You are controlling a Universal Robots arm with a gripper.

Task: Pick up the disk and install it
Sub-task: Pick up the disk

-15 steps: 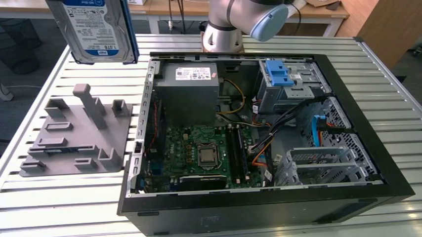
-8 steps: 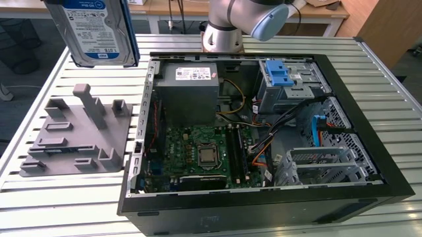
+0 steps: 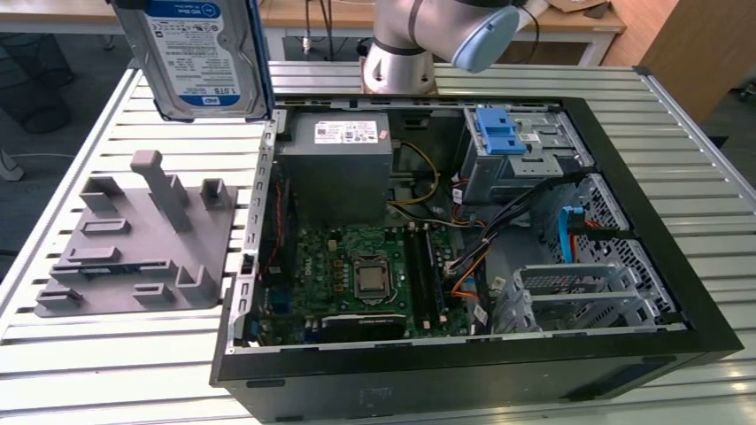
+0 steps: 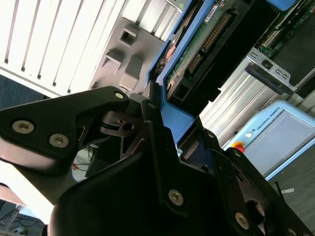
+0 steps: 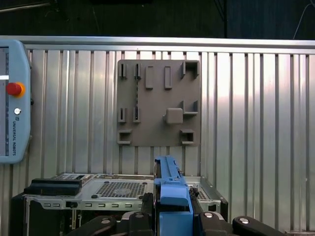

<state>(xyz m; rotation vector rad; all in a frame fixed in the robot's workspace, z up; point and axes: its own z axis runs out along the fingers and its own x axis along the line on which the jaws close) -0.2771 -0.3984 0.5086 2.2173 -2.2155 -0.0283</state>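
Exterior view: the disk point(image 3: 198, 55) hangs in the air, upright, label side to the camera, above the surface's far edge toward the exterior view's left corner. Its blue carrier frame point(image 3: 212, 116) rims it. It touches neither the surface point(image 3: 106, 354) nor the computer case point(image 3: 473, 381). The grey fixture plate point(image 3: 130, 248) lies near the surface edge on the exterior view's left, just beside the case, w/ a memory stick in one pair of its slots. The case is open; power supply point(image 3: 336, 164) and blue drive bay point(image 3: 502, 133) sit along its far wall, well apart from the disk. Second wrist view: the gripper point(image 4: 174, 125) has its black fingers point(image 4: 153, 132) clenched on the carrier frame, one each side; the disk's circuit-board side shows beyond them. First wrist view: the frame edge stands between the fingers; the fixture plate lies beyond, one pair of slots holding a memory stick, and a teach pendant point(image 5: 12, 98) lies on the surface. Status: pick-up judged complete (disk lifted, held firm). Install not yet done: disk is outside the case, not in any bay.
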